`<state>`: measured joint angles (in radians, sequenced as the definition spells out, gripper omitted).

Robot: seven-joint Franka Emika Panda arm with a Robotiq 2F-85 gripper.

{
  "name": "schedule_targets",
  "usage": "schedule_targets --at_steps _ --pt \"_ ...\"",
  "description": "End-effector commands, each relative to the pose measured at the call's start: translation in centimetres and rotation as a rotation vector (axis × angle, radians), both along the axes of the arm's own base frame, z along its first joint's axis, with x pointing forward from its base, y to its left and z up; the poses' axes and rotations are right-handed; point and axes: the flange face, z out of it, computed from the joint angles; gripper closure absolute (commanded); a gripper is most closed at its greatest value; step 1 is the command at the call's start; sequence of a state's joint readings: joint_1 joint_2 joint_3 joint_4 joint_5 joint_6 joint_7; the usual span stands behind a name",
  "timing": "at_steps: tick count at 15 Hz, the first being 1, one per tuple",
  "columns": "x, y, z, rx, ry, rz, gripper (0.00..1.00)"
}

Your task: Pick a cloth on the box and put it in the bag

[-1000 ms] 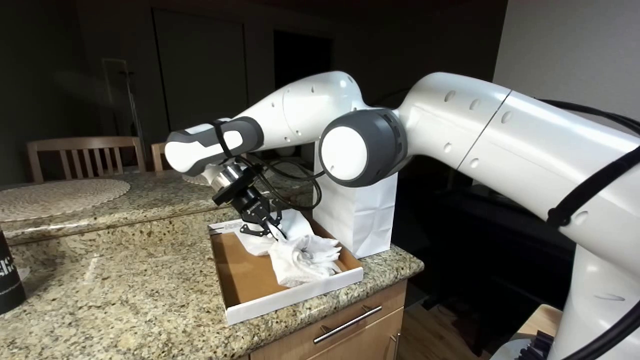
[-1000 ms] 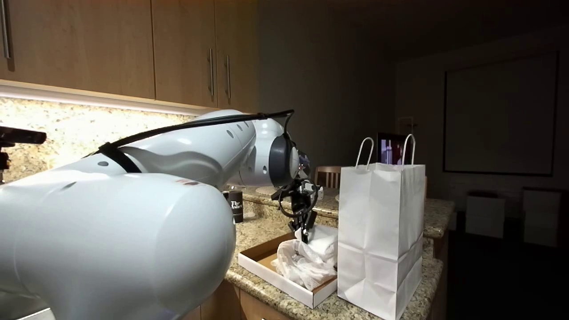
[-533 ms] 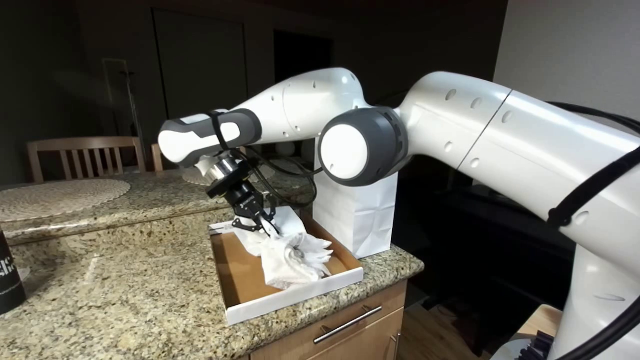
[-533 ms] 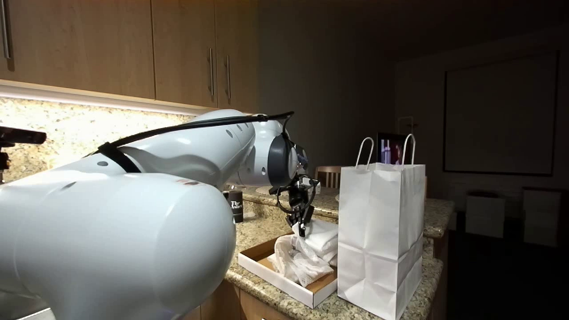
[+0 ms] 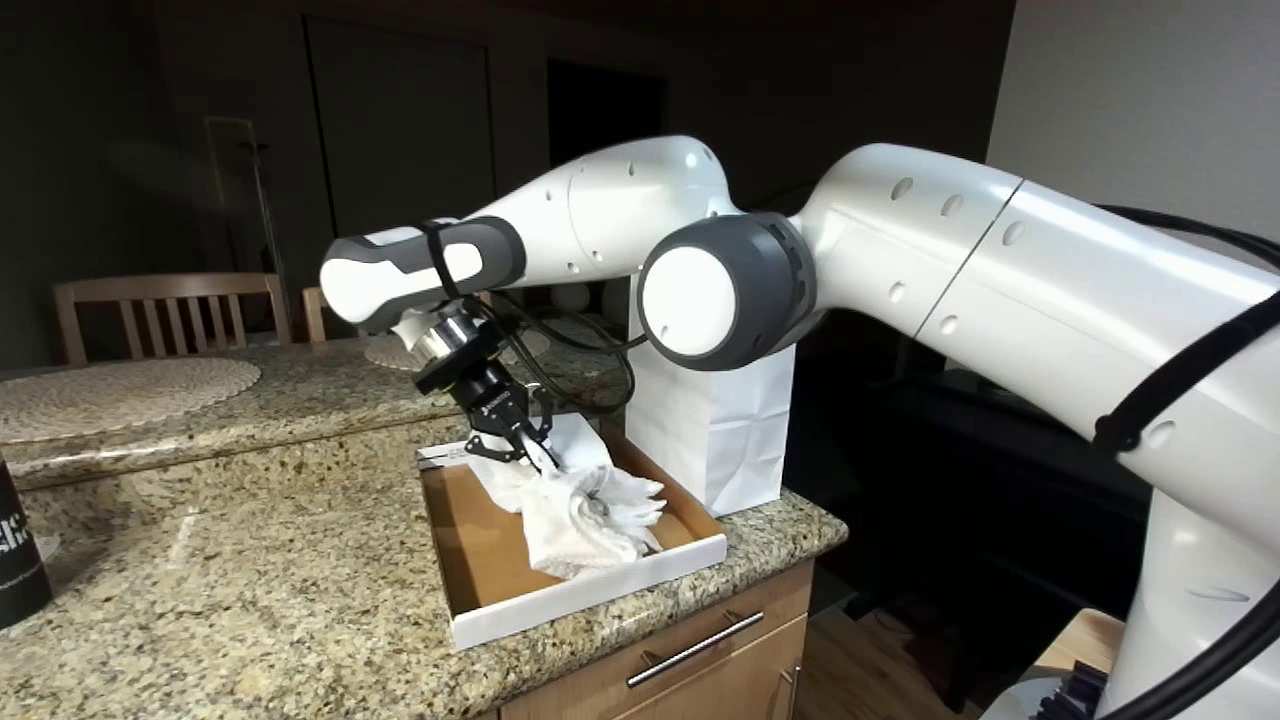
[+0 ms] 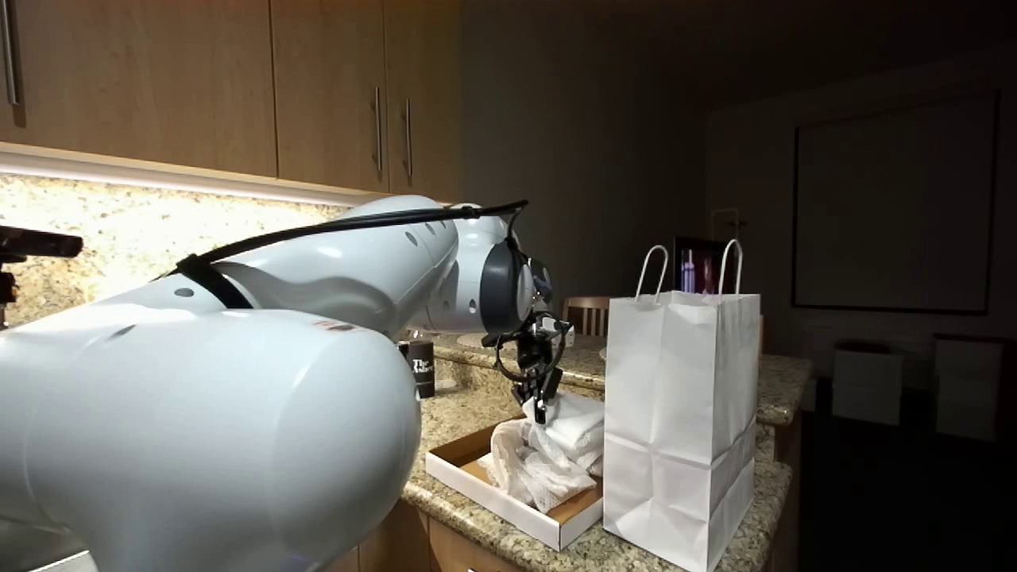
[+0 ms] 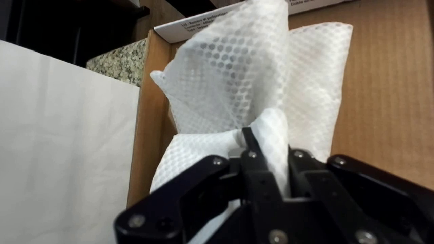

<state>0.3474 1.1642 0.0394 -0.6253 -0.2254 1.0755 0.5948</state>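
Note:
A crumpled white mesh-patterned cloth (image 5: 585,525) lies in a shallow cardboard box (image 5: 600,603). It also shows in an exterior view (image 6: 528,469) and the wrist view (image 7: 223,67). My gripper (image 5: 543,465) points down at a tilt and is shut on a fold of this cloth. In the wrist view, the fold stands between the fingers of the gripper (image 7: 270,142); the rest drapes down into the box. More folded white cloth (image 6: 576,421) lies beside and behind the fingers. A tall white paper bag (image 6: 675,397) with two upright handles stands against the box; its inside is hidden.
The box sits on a granite counter (image 5: 280,590) near its edge. A raised ledge with a woven placemat (image 5: 130,395) runs behind. A dark cup (image 6: 423,369) stands farther along the counter. The bag's wall (image 7: 67,152) stands close beside the gripper in the wrist view.
From one second to half a second ago my gripper rose slightly and shifted left in an exterior view, pulling the cloth along. Since then almost nothing has moved.

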Motion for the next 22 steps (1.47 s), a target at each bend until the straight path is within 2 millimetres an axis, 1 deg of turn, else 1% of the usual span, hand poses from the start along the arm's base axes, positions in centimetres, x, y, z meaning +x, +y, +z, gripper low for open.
schedule_targets --at_steps 1,3,4,5,6,7,9,11,12,14,15,16,18,20,22 --pt "-0.1 -0.2 1.0 0.030 0.025 -0.004 0.57" --pt "-0.1 -0.2 1.2 0.030 0.018 -0.004 0.44" --pt "-0.1 -0.2 1.3 0.030 0.017 -0.007 0.43" --pt "-0.1 -0.2 1.3 0.024 0.017 -0.011 0.81" --pt "0.0 -0.2 1.4 0.025 0.014 -0.012 0.77" --pt "0.0 -0.3 1.4 0.025 0.015 -0.014 0.79" --pt "0.0 -0.5 1.2 0.025 0.021 -0.013 0.91" --pt "0.2 -0.6 0.8 0.029 0.008 -0.015 0.95" --pt "0.2 -0.6 0.5 0.028 0.011 -0.019 0.96" --pt "0.2 -0.7 0.3 0.022 0.012 -0.024 0.92" --pt "0.2 -0.6 0.5 0.024 0.009 -0.025 0.92" --pt "0.2 -0.6 0.8 0.026 0.008 -0.026 0.91" --pt "0.3 -0.5 2.2 0.036 -0.009 -0.023 0.91" --pt "0.5 -0.4 4.5 0.058 -0.033 -0.014 0.91" --pt "0.4 -0.2 7.6 0.092 -0.055 0.003 0.90"
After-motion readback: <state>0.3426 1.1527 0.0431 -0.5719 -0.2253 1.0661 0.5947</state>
